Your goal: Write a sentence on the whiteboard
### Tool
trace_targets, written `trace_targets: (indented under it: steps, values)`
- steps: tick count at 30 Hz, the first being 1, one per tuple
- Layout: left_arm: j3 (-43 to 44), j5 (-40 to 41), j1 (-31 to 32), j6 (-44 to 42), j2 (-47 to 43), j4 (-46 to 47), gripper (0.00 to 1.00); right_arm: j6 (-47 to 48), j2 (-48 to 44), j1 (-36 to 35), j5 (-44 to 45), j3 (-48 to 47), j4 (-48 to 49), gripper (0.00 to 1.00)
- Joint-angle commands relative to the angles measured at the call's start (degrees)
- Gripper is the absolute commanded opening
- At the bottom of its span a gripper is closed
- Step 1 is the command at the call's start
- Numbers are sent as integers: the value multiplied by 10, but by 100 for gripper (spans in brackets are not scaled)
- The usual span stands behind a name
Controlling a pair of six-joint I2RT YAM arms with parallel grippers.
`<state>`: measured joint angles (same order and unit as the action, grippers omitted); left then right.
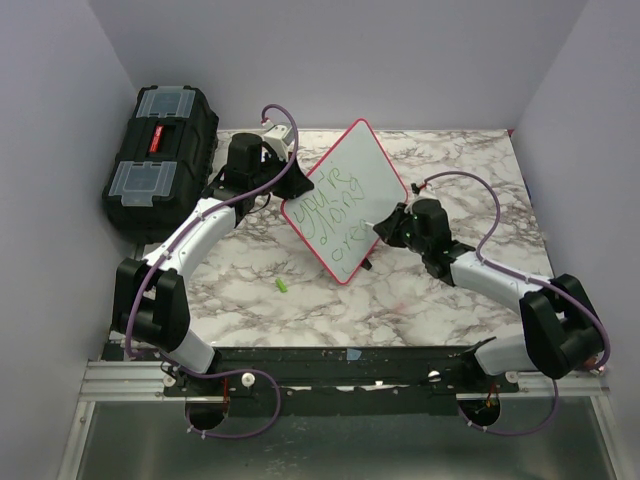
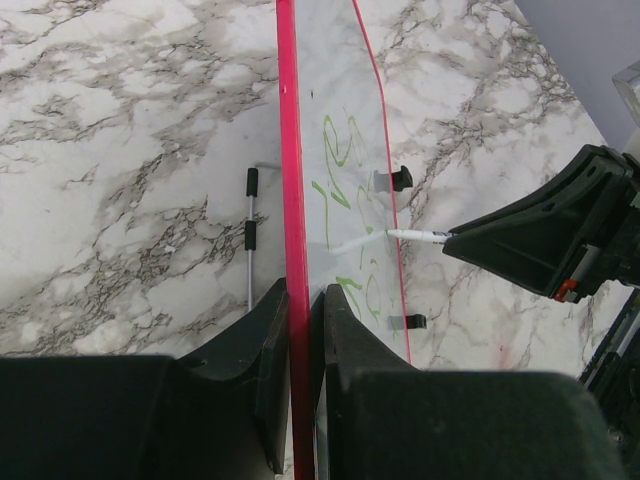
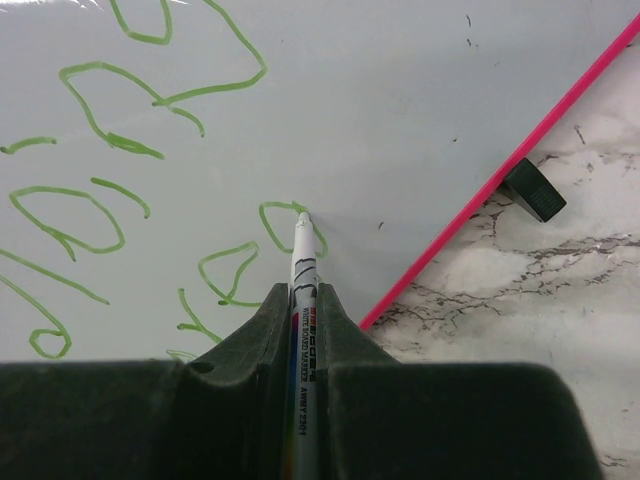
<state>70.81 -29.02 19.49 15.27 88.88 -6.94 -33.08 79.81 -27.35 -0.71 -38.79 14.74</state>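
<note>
Right gripper (image 3: 302, 300) is clamping the white-barrelled marker (image 3: 303, 255), tip touching the red-framed white whiteboard (image 1: 373, 165), mid-desk toward the far edge. Left gripper (image 2: 300, 305) is pinching its frame. I'm worrying: excess tip pressure could pivot it, skewing the green handwritten sentence (image 1: 338, 212).

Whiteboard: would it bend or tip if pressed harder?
Probably stiff: the whiteboard has a straight red frame. Likely light, since the left gripper holds it by one edge. Pinched only there, it might pivot when the marker pushes.
</note>
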Motion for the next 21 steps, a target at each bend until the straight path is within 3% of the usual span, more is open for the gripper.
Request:
trace_targets:
  steps: [1,21]
  values:
    - [-16,-29,26,-58,15,-72,0,-2,3,-8,-7,24,-25,1]
    - [-18,-32,27,-57,13,-70,0,8,-24,-8,56,14,-41,1]
